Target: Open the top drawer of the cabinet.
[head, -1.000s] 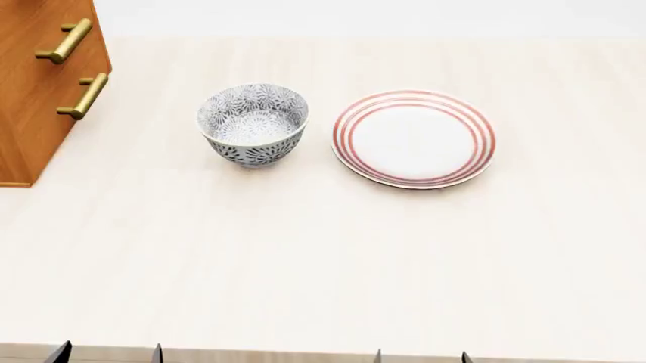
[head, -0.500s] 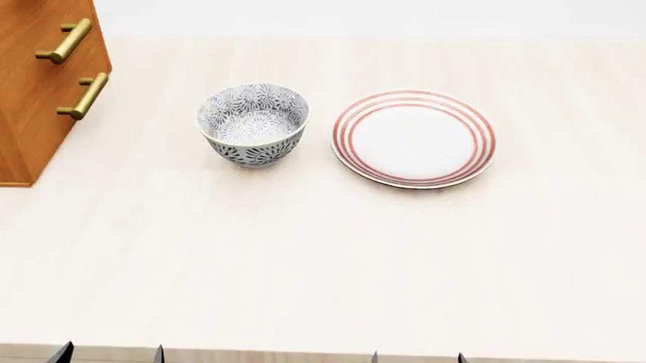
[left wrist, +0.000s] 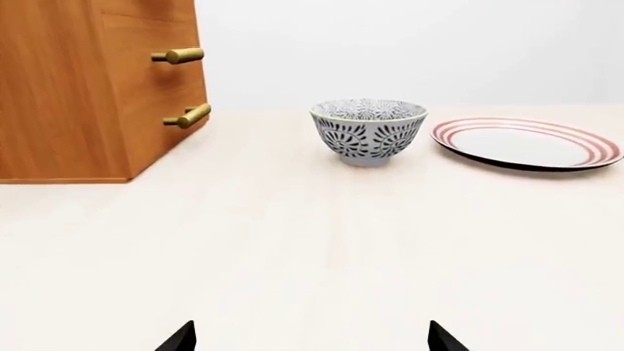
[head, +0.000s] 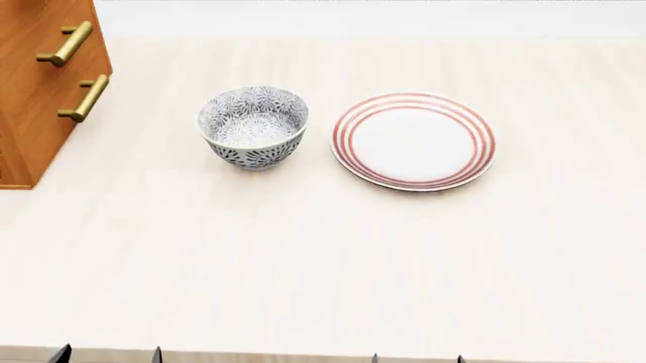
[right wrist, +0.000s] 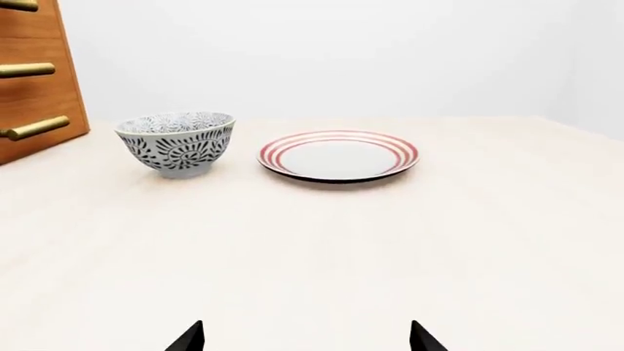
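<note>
At the bottom edge of the head view, two pairs of dark fingertips just poke into the frame: the left gripper (head: 109, 354) at lower left and the right gripper (head: 417, 358) right of centre. Each pair stands spread apart with nothing between the tips; both wrist views show the same, the left gripper (left wrist: 310, 338) and the right gripper (right wrist: 306, 336) with jaws wide and empty above bare table. Both hang at the near edge of the pale wooden table (head: 302, 265), well apart from everything on it.

Farther in, near the middle of the head view, a bowl (head: 253, 125) with a blue-grey leaf pattern stands upright. Just beside it, to its right and not touching, lies a white plate (head: 414, 141) ringed with red stripes.

The cabinet (head: 35, 91), orange-brown wood, sits in the upper left corner of the head view, near the bowl but apart from it. Only two brass bar handles show on its front there. The right wrist view shows three handles stacked at its upper left edge; the uppermost, cut by the frame, marks the top drawer (right wrist: 25, 18). Its front lies level with the fronts below it, so it looks closed.
</note>
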Motion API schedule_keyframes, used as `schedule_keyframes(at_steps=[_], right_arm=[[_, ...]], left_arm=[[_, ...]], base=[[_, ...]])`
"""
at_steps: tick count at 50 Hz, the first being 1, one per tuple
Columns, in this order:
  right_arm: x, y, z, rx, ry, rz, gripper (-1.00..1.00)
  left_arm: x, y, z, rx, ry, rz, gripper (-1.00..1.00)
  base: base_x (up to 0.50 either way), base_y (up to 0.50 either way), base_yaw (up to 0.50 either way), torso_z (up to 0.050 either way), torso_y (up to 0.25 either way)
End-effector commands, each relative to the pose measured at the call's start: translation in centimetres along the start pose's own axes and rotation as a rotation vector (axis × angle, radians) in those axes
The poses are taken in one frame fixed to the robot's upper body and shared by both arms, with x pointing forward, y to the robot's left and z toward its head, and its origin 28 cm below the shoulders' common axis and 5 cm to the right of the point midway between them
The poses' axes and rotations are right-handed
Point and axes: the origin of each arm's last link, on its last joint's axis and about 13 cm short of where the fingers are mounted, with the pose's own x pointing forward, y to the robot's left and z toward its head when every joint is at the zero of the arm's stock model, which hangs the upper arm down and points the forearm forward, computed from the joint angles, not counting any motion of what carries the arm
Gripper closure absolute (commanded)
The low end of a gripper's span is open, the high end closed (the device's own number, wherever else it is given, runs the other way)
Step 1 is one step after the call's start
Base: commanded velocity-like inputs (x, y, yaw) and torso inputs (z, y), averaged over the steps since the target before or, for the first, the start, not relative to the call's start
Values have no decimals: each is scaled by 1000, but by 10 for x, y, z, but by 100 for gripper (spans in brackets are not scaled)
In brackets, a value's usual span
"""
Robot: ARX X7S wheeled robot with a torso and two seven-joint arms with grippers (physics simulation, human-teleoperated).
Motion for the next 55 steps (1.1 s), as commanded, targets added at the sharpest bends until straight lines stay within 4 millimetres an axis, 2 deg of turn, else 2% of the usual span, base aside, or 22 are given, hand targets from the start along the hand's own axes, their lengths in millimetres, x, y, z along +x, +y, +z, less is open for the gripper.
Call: schedule_keyframes(at_steps=[1, 30, 38, 55], right_arm=[[0, 0, 1, -1, -4, -4, -100], [1, -1, 2, 2, -5, -6, -100], [1, -1, 4, 17, -19, 5, -100], [0, -1, 3, 23, -18, 7, -100]], left_arm=[[1, 0, 1, -4, 0, 9, -100], [1, 0, 3, -13, -9, 8, -100], [0, -1, 4, -19, -12, -2, -100], [0, -1, 2, -15, -9, -1, -100]], base=[[0, 0, 0, 50, 0], [0, 0, 0, 50, 0], [44, 0, 0, 0, 0], [499, 0, 0, 0, 0]])
